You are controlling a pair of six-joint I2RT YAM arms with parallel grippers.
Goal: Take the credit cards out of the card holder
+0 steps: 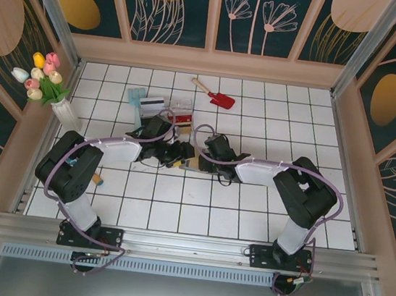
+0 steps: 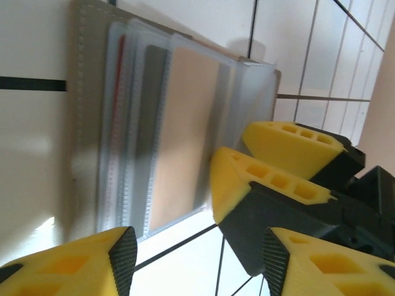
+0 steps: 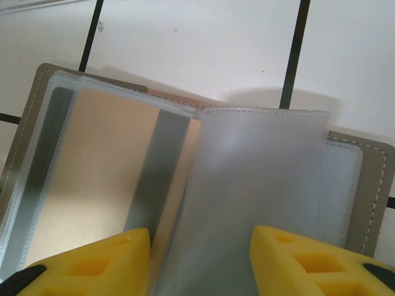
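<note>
The right gripper point(image 3: 200, 246) has its fingers apart and pinches nothing. A clear sleeve leaf point(image 3: 259, 179) of the card holder point(image 3: 43, 80) curls up into the gap between them. Judged purpose: to turn that leaf aside and uncover the pocket beneath. Whether a finger touches the leaf cannot be told.

The left gripper point(image 2: 197, 265) has its fingers spread wide with nothing between them. It is held low, near the holder's edge and facing the right gripper across it. Judged purpose: to stand ready to pin the cover down or draw a card once the leaf is out of the way.

The card holder lies open and flat about the middle of the tiled table point(image 1: 262, 215), between the two grippers and well away from every edge. Its cover is grey-taupe with a stitched border, and several clear sleeves are stacked inside.

An orange-tan card point(image 3: 105, 166) with a grey stripe sits fully inside the sleeve beside the lifted leaf. A red edge point(image 2: 121, 55) deeper in the stack is likely another card.

A clear tray point(image 1: 181, 106) lies close behind the left gripper, and a red toy shovel point(image 1: 219, 98) lies toward the far edge, well apart from the work.

Assessment: at least one card is not yet removed.
</note>
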